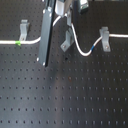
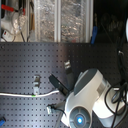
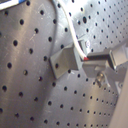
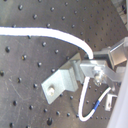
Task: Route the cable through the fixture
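While showing no readable writing anywhere, matte black perforated board (image 1: 75, 95). Smooth white cable (image 1: 80, 47), green band (image 1: 19, 43), blue band (image 1: 94, 48), running through the right one of three grey metal clips (image 1: 66, 42). Gripper (image 4: 102, 67) pinching cable at middle clip.

White rounded arm (image 2: 85, 95) with a glowing blue ring light and black cables.
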